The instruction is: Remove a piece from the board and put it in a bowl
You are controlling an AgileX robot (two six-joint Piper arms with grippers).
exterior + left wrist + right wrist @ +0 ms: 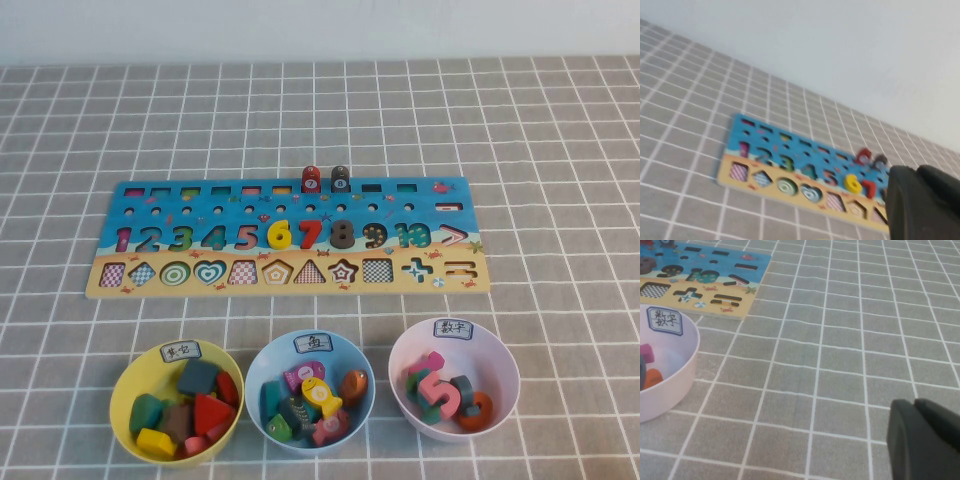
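The yellow numeral 6 [279,234] sits in its slot on the long blue-and-sand board [150,205], between the empty 5 cut-out and the red 7. It also shows in the left wrist view [853,183], on the board [740,125]. The pale pink-white bowl [505,370] with its label [452,328] stands in front of the board's right end and holds several numerals. Neither arm shows in the high view. My left gripper [917,172] is shut and empty, off the board's near left side. My right gripper [914,402] is shut and empty over the cloth, to the right of the bowl [690,347].
A red 7 [310,234] and a grey 8 [342,235] also sit in the board. Two pegs, red [311,179] and grey [339,179], stand at its far edge. A light blue bowl [262,360] and a yellow bowl [125,375] hold pieces in front.
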